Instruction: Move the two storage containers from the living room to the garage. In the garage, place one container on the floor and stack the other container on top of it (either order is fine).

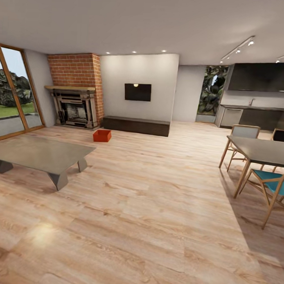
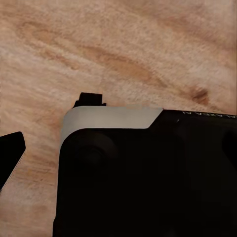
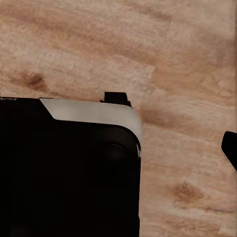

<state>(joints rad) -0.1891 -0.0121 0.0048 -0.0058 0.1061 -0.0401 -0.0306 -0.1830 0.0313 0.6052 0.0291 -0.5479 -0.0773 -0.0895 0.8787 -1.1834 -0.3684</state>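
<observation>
The robot should roll slowly to the red storage container (image 1: 102, 135) near the fireplace (image 1: 74, 108). Both claws are wide open.

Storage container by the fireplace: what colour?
Orange-red, plain. The storage container sits on the wood floor; head view shows it best.
</observation>
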